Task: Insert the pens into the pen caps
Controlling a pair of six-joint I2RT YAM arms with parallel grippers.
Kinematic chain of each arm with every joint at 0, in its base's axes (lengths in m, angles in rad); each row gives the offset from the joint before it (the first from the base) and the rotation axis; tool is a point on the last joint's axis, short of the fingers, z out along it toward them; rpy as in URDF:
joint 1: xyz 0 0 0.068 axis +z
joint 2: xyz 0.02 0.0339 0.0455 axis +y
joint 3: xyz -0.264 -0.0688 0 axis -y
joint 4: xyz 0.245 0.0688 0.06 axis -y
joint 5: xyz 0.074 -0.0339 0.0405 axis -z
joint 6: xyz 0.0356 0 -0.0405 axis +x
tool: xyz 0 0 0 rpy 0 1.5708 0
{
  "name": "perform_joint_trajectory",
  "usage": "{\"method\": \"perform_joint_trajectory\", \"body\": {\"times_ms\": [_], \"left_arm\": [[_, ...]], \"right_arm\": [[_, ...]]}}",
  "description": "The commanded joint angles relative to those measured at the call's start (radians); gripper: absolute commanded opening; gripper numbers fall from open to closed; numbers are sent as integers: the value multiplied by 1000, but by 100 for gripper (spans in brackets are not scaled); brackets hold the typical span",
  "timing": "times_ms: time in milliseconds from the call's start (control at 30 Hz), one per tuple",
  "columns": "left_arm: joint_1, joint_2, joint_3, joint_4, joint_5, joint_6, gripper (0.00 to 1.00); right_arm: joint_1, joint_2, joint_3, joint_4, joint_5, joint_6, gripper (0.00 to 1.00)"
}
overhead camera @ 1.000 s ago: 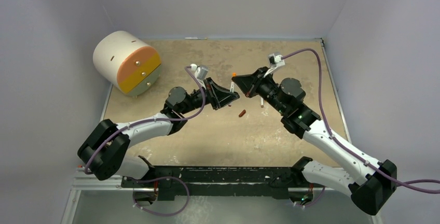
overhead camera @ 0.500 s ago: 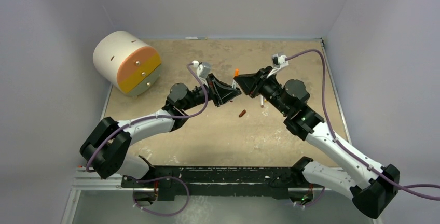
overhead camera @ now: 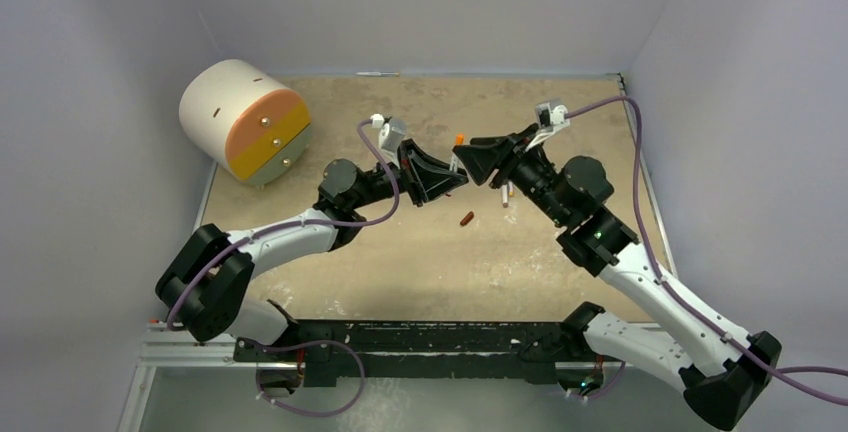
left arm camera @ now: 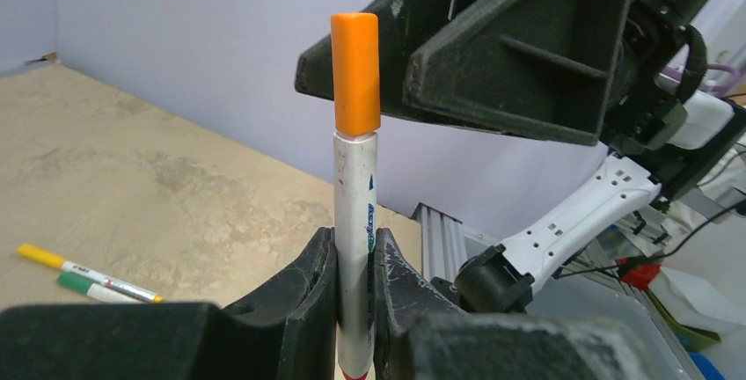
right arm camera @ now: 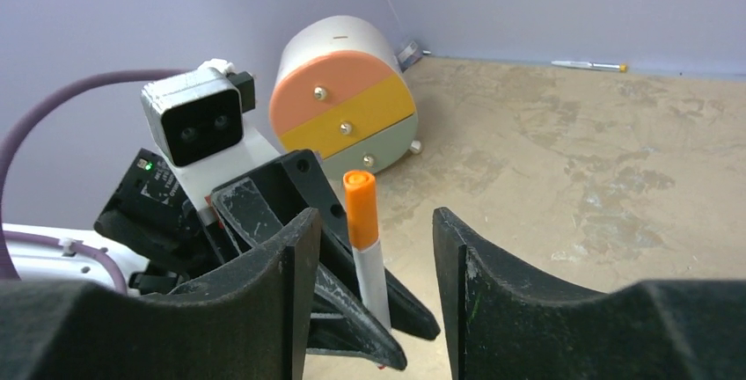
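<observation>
A white pen (left arm camera: 355,213) stands upright, and my left gripper (left arm camera: 354,244) is shut on its barrel. An orange pen cap (left arm camera: 355,72) sits on the pen's top end. In the right wrist view the same orange cap (right arm camera: 361,208) stands between the fingers of my right gripper (right arm camera: 376,230), which is open and not touching it. From above, both grippers meet mid-table, the left gripper (overhead camera: 460,181) just below the right gripper (overhead camera: 461,156). A dark red-brown cap (overhead camera: 466,218) lies loose on the table. Two more pens (left arm camera: 84,276), yellow-ended and green-ended, lie side by side.
A large white drum (overhead camera: 245,120) with an orange, yellow and pale green face lies at the back left. A thin pen (right arm camera: 588,66) rests along the far wall. The two side-by-side pens lie partly under my right arm. Grey walls close in the tan table (overhead camera: 400,262).
My right gripper went from shut to open, letting go of the orange cap, which stays on the pen. The right arm drew back slightly to the right. The left gripper kept its hold.
</observation>
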Motion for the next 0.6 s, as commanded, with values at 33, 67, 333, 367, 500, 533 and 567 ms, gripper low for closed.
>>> {"method": "perform_joint_trajectory", "body": {"times_ms": [33,67,333,367,500,533,567], "left_arm": [[4,7,34,150,102,-55,0],[2,7,34,147,108,-54,0],[-4,4,33,121,115,-42,0],[-3,4,34,119,112,-39,0],[-3,4,35,120,109,-38,0],[-3,3,36,121,110,-39,0],[-4,4,35,122,108,-39,0]], "right_arm": [[-5,-5,86,52,-48,-14,53],[-7,3,91,53,-67,-15,53],[-8,56,157,55,-139,-22,51],[-7,61,159,55,-144,-23,50],[-6,70,159,45,-145,-27,47],[-8,72,158,42,-144,-27,46],[-8,74,156,39,-145,-27,45]]}}
